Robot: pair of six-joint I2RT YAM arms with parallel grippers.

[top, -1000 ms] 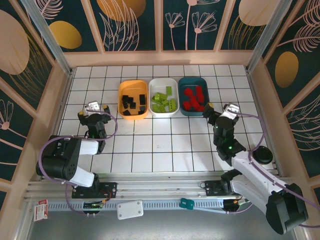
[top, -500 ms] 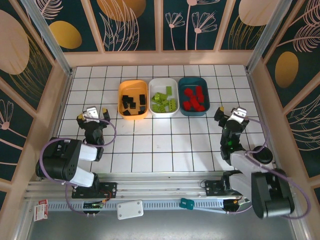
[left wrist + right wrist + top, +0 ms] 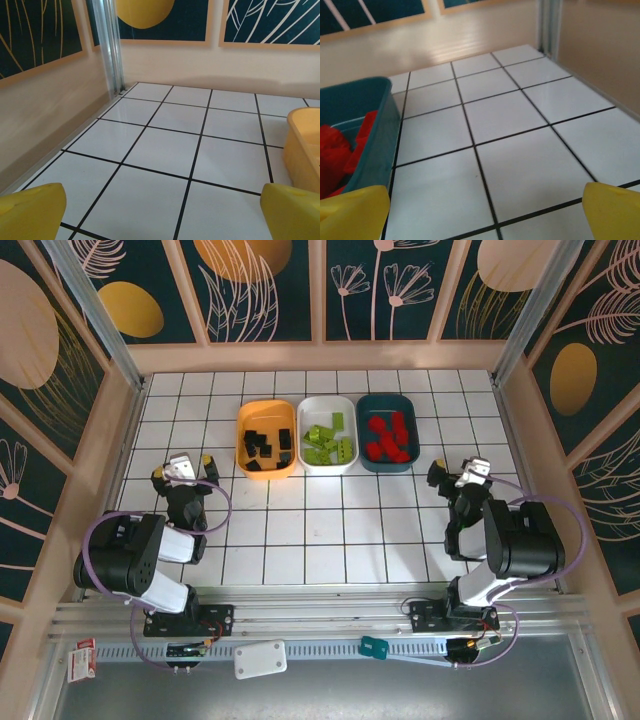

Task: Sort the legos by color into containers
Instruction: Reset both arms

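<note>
Evidently sorted: both arms drawn home

Over the last second the right pincer (image 3: 455,476) has drawn away from the near right corner of the teal tray (image 3: 388,398). It now sits folded back near the right edge of the worktop (image 3: 300,530), its jaws apart with nothing between them. The left pincer (image 3: 183,472) has eased back a little too, near the left edge, likewise spread and empty; its wrist view has bare tile between the yellow tips.

The three trays stand in a row at the far middle of the worktop. The black bricks (image 3: 262,445) are in the orange tray (image 3: 265,405), the green bricks (image 3: 328,438) in the white tray (image 3: 328,400), and the red bricks (image 3: 386,437) in the teal one. Every brick I can make out lies in a tray with its own colour. My reading is that the right arm's retreat followed a final drop into the teal tray, and the sort looks finished.
</note>
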